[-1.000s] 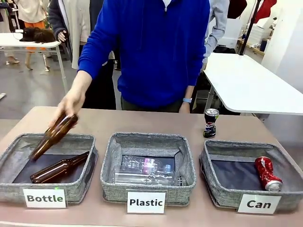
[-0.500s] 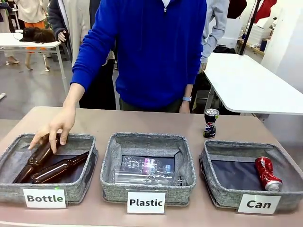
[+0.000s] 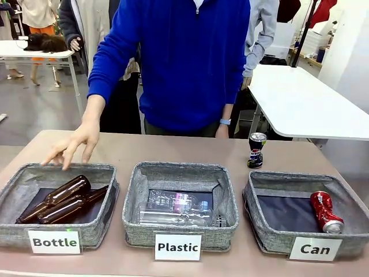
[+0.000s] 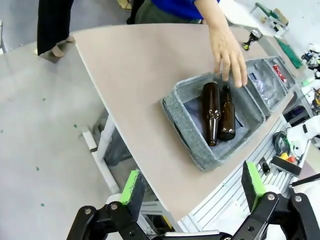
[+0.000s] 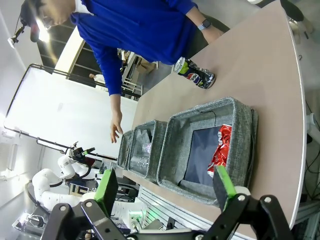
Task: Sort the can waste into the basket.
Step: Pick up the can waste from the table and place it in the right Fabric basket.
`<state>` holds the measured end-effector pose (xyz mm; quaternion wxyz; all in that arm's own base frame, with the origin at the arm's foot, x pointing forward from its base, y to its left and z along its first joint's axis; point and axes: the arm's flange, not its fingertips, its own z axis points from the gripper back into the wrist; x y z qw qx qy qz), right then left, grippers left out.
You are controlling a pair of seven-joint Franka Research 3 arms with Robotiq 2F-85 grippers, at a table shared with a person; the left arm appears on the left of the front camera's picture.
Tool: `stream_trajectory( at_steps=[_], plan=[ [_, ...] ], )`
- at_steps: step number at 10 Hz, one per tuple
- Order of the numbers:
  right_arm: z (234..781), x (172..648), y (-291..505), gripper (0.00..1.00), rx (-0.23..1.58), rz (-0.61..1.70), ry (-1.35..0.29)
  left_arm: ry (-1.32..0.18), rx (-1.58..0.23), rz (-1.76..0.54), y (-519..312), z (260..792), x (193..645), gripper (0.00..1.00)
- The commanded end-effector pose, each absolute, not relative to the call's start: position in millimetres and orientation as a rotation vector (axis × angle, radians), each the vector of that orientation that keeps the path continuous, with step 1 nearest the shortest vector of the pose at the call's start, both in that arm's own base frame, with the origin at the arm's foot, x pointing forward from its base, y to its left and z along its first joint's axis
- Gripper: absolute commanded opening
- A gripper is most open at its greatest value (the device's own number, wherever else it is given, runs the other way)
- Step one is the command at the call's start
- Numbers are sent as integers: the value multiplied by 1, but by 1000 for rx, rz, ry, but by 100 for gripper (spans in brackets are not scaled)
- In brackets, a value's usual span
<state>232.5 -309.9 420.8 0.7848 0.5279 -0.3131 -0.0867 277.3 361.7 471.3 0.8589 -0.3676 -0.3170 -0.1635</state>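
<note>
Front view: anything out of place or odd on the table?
One thing: the dark crushed can stands upright on the table, just behind the Can basket instead of inside it. The red can already lies in that basket. Nothing spilled.

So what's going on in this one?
A person in a blue top has a hand by the far rim of the Bottle basket, where two brown bottles lie. The red can lies in the Can basket; the dark can stands on the table behind it, not yet sorted. The left gripper and right gripper are open and empty.
</note>
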Motion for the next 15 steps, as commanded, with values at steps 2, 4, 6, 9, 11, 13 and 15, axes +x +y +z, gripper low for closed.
stream_trajectory(
  at_steps=[2,4,6,9,11,13,15],
  plan=[
    [422,234,-311,100,1142,-165,-710,-689,-755,-416,324,487,304,100],
    [422,234,-311,100,1142,-165,-710,-700,-775,-543,269,500,330,100],
    [422,234,-311,100,1142,-165,-710,-604,-820,-708,207,495,359,100],
    [422,234,-311,100,1142,-165,-710,-453,-816,-858,115,485,397,100],
    [422,234,-311,100,1142,-165,-710,-549,-827,-787,155,494,381,100],
    [422,234,-311,100,1142,-165,-710,-549,-827,-787,155,494,381,100],
    [422,234,-311,100,1142,-165,-710,-549,-827,-787,155,494,381,100]
  ],
)
